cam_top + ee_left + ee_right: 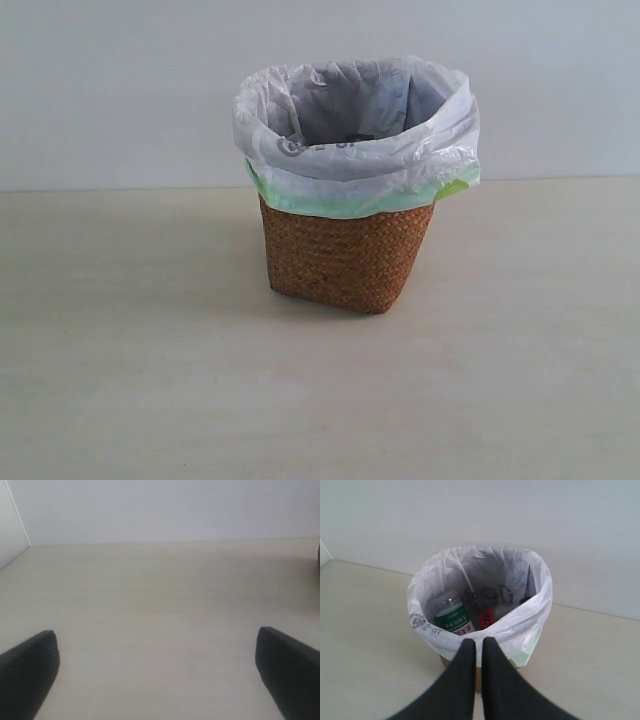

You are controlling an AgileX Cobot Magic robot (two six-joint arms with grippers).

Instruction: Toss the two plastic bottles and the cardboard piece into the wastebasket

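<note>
The wicker wastebasket (345,255), lined with a white bag that has a green edge, stands mid-table. In the right wrist view both bottles lie inside the wastebasket (520,622): one with a green-white label (454,621), one with a red label (486,617). Grey shapes behind them are too dim to name, so I cannot tell whether the cardboard piece is there. My right gripper (478,641) is shut and empty, high above the table and well back from the basket. My left gripper (156,635) is open over bare tabletop. Neither gripper shows in the exterior view.
The pale wooden table (130,350) runs to a plain white wall (110,90) behind the basket. In the left wrist view a second wall (10,535) meets the table at a corner, and a small dark edge (318,560) shows at the frame's side.
</note>
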